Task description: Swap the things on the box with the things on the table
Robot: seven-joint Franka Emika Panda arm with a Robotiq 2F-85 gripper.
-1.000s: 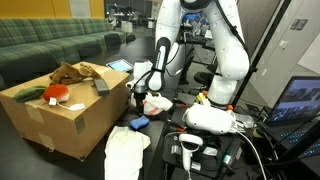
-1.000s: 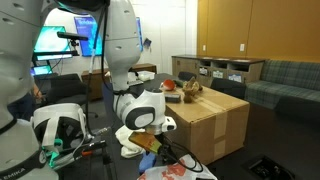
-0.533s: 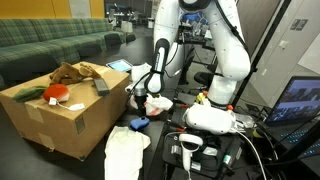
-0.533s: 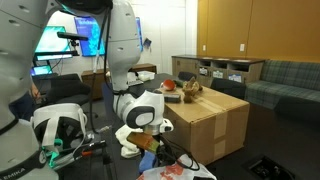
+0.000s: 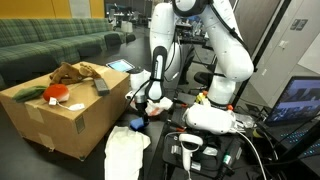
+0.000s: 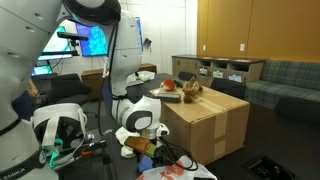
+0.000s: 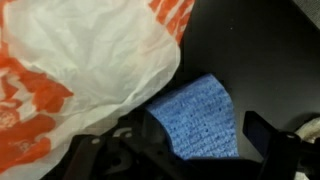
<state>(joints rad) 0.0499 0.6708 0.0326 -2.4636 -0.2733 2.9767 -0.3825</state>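
Note:
In the wrist view my gripper (image 7: 186,150) is open just above a blue woven cloth (image 7: 196,118) that lies on the black table (image 7: 255,45). One dark finger (image 7: 272,136) shows at the right, and the cloth lies between the jaws. A white and orange plastic bag (image 7: 80,70) lies beside the cloth. In an exterior view the gripper (image 5: 140,106) hangs low next to the brown cardboard box (image 5: 62,120), above the blue cloth (image 5: 136,123). The box carries a brown plush thing (image 5: 76,72), a red and white item (image 5: 55,95) and a green item (image 5: 28,93). The box (image 6: 208,122) also shows in the other exterior view.
A white cloth (image 5: 126,152) lies on the table in front of the box. The robot's white base (image 5: 212,118) and cables stand to the right, with a lit monitor (image 5: 300,100) beyond. A green sofa (image 5: 50,45) stands behind the box.
The arm has shifted slightly and come lower over the blue cloth beside the box. The jaws have stayed open.

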